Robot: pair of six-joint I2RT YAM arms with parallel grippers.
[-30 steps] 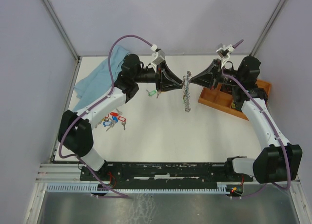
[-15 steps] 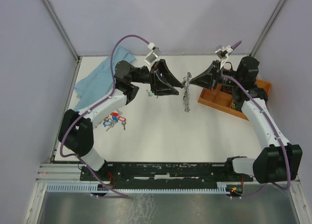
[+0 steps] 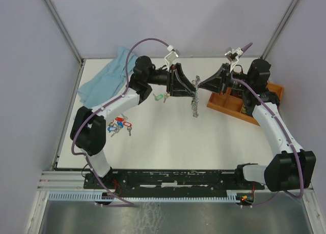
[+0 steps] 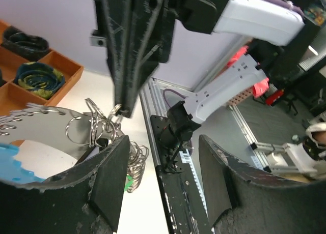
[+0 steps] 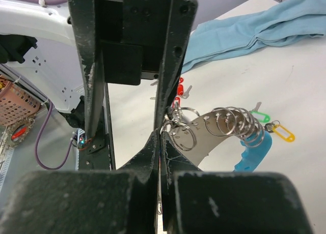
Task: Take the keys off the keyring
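Silver floppy keyring (image 3: 194, 99) strung with rings (image 3: 194, 111), one stretch light-blue, hangs above white tabletop (image 3: 168, 142), top ring pinched in my closed right hand (image 3: 199, 85). My left hand (image 3: 189, 87) just beside it, jaws apart, empty.

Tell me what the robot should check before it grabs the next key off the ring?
1. Right fingers shut on the keyring: ok.
2. Left fingers open: ok.
3. A key sits between the open pair: not ok, the rings are beside one finger.
4. Keyring's low end off the table: cannot tell.
5. Loose keys lie away from the ring: ok.
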